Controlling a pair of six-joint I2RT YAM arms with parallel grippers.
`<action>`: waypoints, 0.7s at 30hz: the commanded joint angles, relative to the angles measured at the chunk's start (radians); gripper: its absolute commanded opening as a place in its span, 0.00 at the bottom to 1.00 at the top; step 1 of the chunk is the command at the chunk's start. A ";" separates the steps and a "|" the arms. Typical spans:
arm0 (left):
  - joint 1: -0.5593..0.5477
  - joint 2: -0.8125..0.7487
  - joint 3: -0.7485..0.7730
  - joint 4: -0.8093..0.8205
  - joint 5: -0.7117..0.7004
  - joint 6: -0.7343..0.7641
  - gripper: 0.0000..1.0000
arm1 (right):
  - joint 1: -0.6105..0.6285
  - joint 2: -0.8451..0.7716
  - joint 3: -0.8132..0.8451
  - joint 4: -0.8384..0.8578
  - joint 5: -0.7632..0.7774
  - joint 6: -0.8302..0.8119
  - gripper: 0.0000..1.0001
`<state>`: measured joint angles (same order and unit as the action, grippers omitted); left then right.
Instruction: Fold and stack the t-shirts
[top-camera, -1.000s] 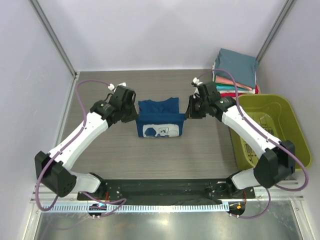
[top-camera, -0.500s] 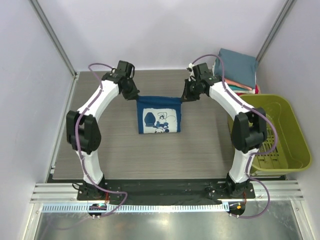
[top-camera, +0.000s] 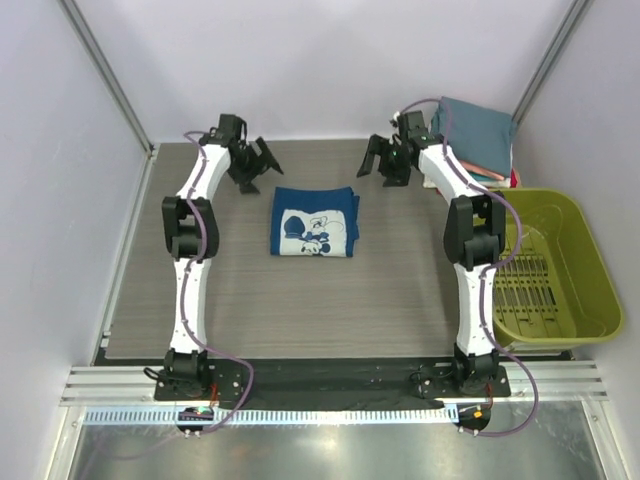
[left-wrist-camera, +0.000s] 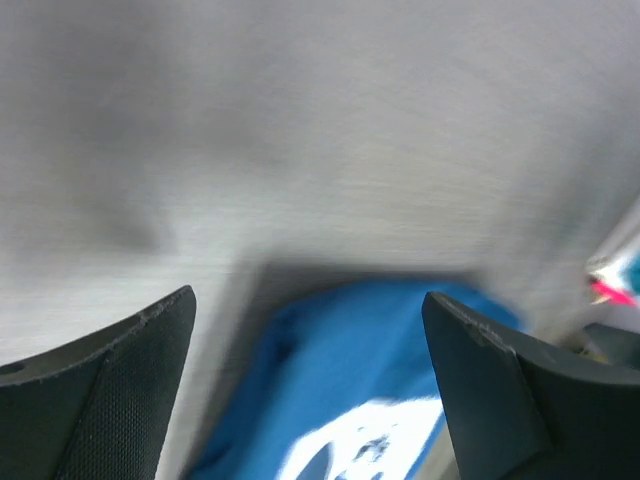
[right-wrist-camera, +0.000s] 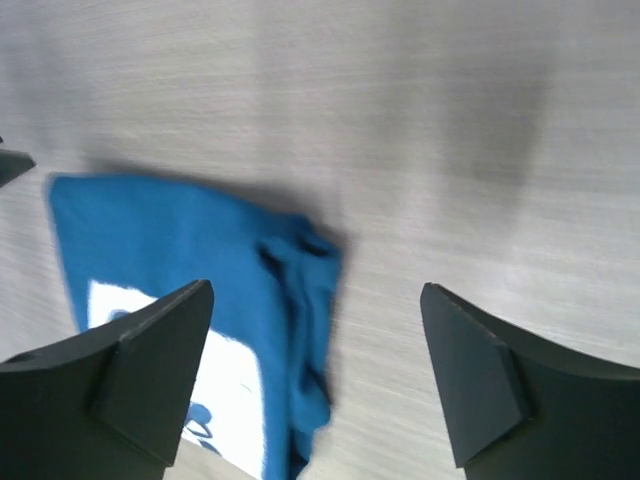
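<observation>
The dark navy-blue t-shirt (top-camera: 314, 222) lies folded on the table with its white cartoon-mouse print facing up. My left gripper (top-camera: 257, 168) hangs open just beyond its far left corner, nothing between its fingers. In the left wrist view the blue shirt (left-wrist-camera: 350, 390) is blurred below the open left gripper (left-wrist-camera: 310, 390). My right gripper (top-camera: 381, 170) is open beyond the shirt's far right corner. The right wrist view has the shirt's bunched edge (right-wrist-camera: 300, 300) under the empty right gripper (right-wrist-camera: 315, 375). A stack of folded t-shirts (top-camera: 474, 138), slate-teal on top, sits at the far right.
An olive-green plastic basket (top-camera: 575, 240) stands at the right edge of the table, beside the right arm. Both arms stretch far towards the back wall. Bare wood-grain table (top-camera: 330, 300) lies between the shirt and the arm bases.
Both grippers have opened and let go of the navy shirt's far edge, then moved back. The shirt has settled flat.
</observation>
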<state>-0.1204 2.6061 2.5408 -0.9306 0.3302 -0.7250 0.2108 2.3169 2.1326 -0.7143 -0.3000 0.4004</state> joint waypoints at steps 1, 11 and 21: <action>-0.005 -0.301 -0.285 0.084 0.070 0.021 0.95 | 0.032 -0.176 -0.249 0.099 -0.033 0.032 0.93; -0.028 -0.838 -0.787 0.046 -0.140 0.082 0.93 | 0.044 -0.174 -0.522 0.334 -0.160 0.037 1.00; -0.028 -1.149 -1.079 -0.051 -0.324 0.228 0.92 | 0.093 -0.011 -0.402 0.398 -0.145 0.080 0.97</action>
<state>-0.1509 1.4994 1.5215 -0.9379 0.0998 -0.5755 0.2710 2.2429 1.7069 -0.3580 -0.4606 0.4652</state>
